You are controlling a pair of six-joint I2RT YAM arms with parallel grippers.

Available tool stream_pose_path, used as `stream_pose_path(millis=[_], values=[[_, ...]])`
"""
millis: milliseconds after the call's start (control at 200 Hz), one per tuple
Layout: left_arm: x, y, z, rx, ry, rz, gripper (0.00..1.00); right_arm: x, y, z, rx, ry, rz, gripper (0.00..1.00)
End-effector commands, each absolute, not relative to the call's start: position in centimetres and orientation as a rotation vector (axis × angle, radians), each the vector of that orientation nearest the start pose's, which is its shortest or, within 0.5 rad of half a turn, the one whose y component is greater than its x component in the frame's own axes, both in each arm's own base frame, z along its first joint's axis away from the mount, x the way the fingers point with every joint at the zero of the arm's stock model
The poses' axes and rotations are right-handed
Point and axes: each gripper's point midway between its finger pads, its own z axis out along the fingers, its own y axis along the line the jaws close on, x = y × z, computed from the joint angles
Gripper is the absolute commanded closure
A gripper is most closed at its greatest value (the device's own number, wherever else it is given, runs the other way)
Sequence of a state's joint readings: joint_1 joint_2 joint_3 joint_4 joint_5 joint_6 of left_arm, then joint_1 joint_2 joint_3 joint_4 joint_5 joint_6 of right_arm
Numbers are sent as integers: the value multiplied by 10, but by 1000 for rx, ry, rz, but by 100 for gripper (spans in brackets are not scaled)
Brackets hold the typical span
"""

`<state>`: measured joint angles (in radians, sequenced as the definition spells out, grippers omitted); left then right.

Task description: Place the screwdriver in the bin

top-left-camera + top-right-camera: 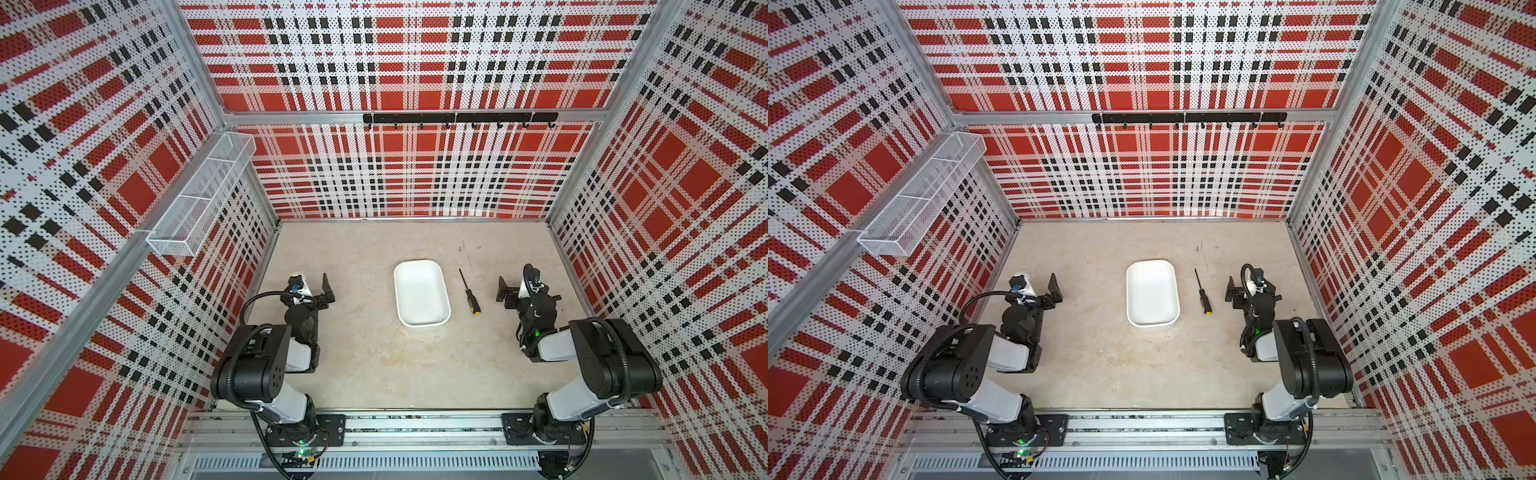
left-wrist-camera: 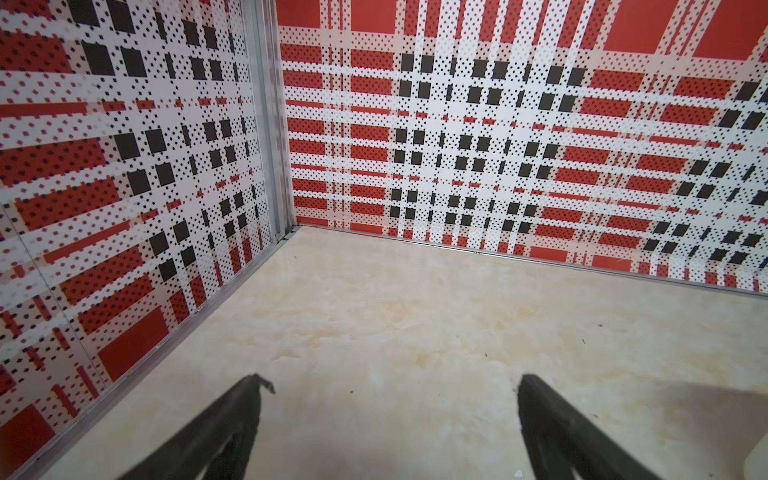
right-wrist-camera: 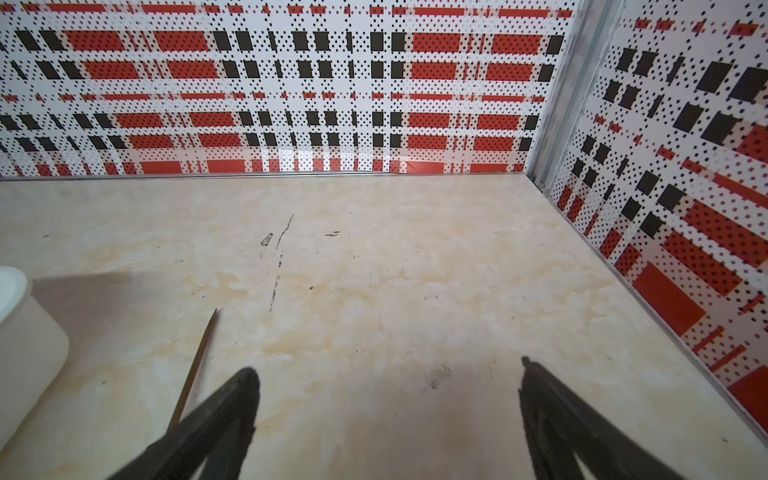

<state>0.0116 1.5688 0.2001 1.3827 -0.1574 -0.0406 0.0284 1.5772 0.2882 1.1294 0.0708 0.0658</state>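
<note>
Screwdriver (image 1: 470, 293) lies flat on the surface (image 1: 374, 365), just beside the bin (image 1: 419, 291) on its right flank, not touching it. The shaft tip points toward the back wall and the yellow-capped handle toward the arms. Bin is empty.

Right end effector (image 3: 386, 370): jaws spread wide, nothing between them, near the screwdriver on the side away from the bin. In the right wrist view the thin shaft runs up beside one finger, and a corner of the bin shows at the frame edge.

Left end effector (image 2: 390, 380): also wide and empty, well apart from both things, on the bin's far side.

Handling, as judged:
- Light, rigid, no give.
- Shaft is thin, probably slick and hugs the surface, so poor purchase there.
- Ribbed handle is thicker and likely carries most of the weight. Take it there, jaws closing across it.
- Round body may roll if nudged by one finger first.
- Bin is longer than the tool, so it should go in lengthwise.
</note>
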Motion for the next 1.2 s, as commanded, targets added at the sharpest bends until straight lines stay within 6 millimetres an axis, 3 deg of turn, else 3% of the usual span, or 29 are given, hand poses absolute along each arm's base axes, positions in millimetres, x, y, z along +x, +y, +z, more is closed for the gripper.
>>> stream_pose_path(millis=[0,606,857,1002,1198], values=[[374,32,158,-156,1532,100,2,393,-3,128,80,1702,1,0],[373,30,160,-146,1528,95,2,392,-3,128,81,1700,-1,0],[389,17,195,-116,1589,61,2,405,-9,143,133,1796,-19,0],[396,-11,217,-104,1620,-121,2,417,14,148,112,1995,133,0],[397,-56,214,-35,1704,-384,2,416,62,138,32,2273,423,0]])
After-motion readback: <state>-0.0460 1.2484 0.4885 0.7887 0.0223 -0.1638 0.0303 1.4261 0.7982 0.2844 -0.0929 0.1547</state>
